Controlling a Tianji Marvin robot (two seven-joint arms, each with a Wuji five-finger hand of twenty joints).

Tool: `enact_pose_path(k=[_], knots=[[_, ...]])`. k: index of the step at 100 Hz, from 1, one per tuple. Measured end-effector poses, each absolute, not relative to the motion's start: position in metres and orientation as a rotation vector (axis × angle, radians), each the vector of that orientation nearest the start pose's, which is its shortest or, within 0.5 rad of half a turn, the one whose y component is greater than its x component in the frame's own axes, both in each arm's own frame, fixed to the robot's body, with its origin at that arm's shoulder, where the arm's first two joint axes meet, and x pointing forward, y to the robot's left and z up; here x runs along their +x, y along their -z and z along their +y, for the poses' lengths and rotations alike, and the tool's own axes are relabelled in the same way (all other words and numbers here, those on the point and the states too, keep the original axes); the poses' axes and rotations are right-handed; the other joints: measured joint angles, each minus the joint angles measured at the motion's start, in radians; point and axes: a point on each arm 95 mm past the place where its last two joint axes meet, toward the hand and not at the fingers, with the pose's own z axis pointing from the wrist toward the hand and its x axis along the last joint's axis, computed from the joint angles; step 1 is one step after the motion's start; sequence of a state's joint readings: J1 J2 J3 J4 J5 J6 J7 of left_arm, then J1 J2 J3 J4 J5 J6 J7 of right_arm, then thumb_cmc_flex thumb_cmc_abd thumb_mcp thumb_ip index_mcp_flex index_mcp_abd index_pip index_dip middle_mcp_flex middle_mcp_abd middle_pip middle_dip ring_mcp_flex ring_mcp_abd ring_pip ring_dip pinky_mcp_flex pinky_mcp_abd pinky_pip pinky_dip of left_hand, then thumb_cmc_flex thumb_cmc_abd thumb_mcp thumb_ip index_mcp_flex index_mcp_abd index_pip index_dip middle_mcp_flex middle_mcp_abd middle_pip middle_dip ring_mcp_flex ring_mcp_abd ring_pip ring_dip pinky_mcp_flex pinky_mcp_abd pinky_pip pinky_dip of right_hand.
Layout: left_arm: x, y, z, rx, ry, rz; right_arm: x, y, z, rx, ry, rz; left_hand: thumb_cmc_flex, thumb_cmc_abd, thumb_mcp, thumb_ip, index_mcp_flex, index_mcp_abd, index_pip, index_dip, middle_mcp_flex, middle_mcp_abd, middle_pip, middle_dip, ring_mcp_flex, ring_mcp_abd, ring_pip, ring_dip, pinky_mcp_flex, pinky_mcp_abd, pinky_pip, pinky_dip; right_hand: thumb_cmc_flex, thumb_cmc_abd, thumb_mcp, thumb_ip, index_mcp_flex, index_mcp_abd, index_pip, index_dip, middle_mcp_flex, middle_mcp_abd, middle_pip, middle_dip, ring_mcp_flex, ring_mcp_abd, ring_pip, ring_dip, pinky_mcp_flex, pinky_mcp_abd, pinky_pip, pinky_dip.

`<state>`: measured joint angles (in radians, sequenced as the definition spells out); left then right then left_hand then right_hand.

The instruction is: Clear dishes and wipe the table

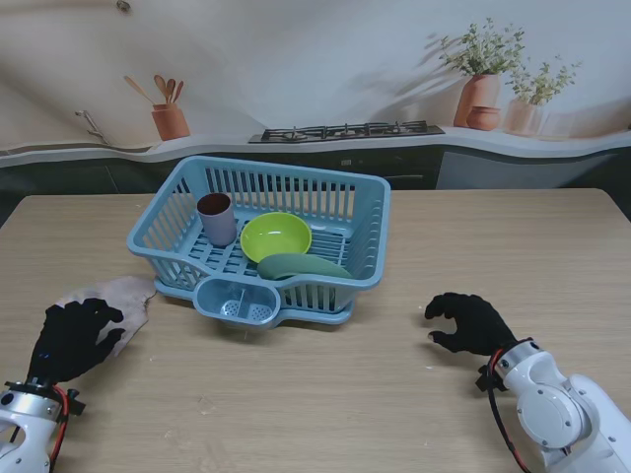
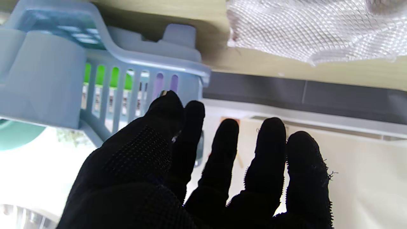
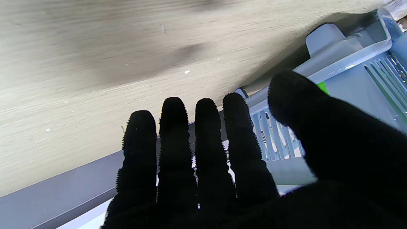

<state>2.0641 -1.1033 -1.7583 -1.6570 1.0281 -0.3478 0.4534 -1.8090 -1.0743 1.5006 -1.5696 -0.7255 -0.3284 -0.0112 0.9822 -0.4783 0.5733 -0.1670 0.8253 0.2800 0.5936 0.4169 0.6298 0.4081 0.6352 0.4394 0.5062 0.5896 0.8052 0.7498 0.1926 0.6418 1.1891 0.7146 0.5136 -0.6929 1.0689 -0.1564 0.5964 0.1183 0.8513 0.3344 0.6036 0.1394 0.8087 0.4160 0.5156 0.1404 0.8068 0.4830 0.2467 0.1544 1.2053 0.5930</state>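
Note:
A light blue dish basket (image 1: 177, 187) stands mid-table, holding an upright lilac cup (image 1: 217, 219), a lime green bowl (image 1: 275, 236) and a green plate (image 1: 301, 266) leaning at its near wall. A whitish mesh cloth (image 1: 123, 301) lies on the table left of the basket. My left hand (image 1: 71, 337) hovers over the cloth's near edge, fingers spread, holding nothing. The left wrist view shows the cloth (image 2: 314, 28) beyond the fingers (image 2: 268, 149) and the basket (image 2: 47, 86). My right hand (image 1: 471, 321) hovers open just above bare table right of the basket, fingers slightly curled; the basket (image 3: 349, 54) appears past it.
The basket has a small cutlery pocket (image 1: 237, 304) on its near side. Wooden table (image 1: 394, 394) stretches around both hands. A printed kitchen backdrop with stove and plant pots stands behind the table's far edge.

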Motion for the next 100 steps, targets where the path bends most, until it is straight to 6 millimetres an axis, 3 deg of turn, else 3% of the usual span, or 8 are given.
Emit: enact_pose_path(k=[19,21,30,100], knots=[[0.266,0.333,0.157,-1.202,1.548,1.159,0.342,0.364,-0.09,1.51,-1.667,1.407,0.0,0.015,-0.028,0.001,0.0,0.0,0.0,0.0,0.0,0.0,0.0,0.0,0.001,0.008,0.0,0.003,0.003,0.001,0.009,0.002,0.0,0.0,-0.001,0.0,0.0,0.0,-0.01,0.0,0.0,0.0,0.0,0.0,0.0,0.0,-0.027,-0.012,-0.011,0.014,-0.01,0.0],[0.265,0.333,0.157,-1.213,1.551,1.161,0.342,0.364,-0.09,1.514,-1.668,1.408,0.0,0.027,-0.059,0.019,0.0,0.0,0.0,0.0,0.0,0.0,0.0,0.0,0.001,0.008,0.0,0.003,0.003,0.001,0.009,0.002,0.0,0.0,-0.001,0.0,0.0,0.0,-0.01,0.0,0.0,0.0,0.0,0.0,0.0,0.0,-0.034,-0.012,-0.011,0.014,-0.02,0.0],[0.262,0.333,0.154,-1.299,1.583,1.146,0.34,0.365,-0.088,1.528,-1.674,1.41,0.001,0.04,-0.086,0.031,0.0,0.0,0.0,0.0,0.0,0.0,0.0,0.0,0.001,0.009,0.0,0.003,0.003,0.001,0.009,0.002,-0.001,0.0,-0.016,0.0,-0.001,0.0,-0.015,0.0,0.0,0.0,-0.024,-0.011,0.0,0.0,-0.066,-0.027,-0.013,0.027,-0.036,-0.002],[0.254,0.325,0.138,-1.489,1.775,1.14,0.329,0.356,-0.072,1.565,-1.771,1.398,0.002,0.052,-0.122,0.041,0.0,-0.001,-0.062,0.017,-0.001,0.0,-0.023,0.0,0.001,0.009,-0.017,0.003,-0.007,-0.013,0.009,0.002,-0.015,0.0,-0.039,0.0,-0.018,0.0,-0.066,-0.026,-0.004,0.002,-0.064,-0.034,-0.001,0.0,-0.11,-0.049,-0.021,0.037,-0.058,-0.021]])
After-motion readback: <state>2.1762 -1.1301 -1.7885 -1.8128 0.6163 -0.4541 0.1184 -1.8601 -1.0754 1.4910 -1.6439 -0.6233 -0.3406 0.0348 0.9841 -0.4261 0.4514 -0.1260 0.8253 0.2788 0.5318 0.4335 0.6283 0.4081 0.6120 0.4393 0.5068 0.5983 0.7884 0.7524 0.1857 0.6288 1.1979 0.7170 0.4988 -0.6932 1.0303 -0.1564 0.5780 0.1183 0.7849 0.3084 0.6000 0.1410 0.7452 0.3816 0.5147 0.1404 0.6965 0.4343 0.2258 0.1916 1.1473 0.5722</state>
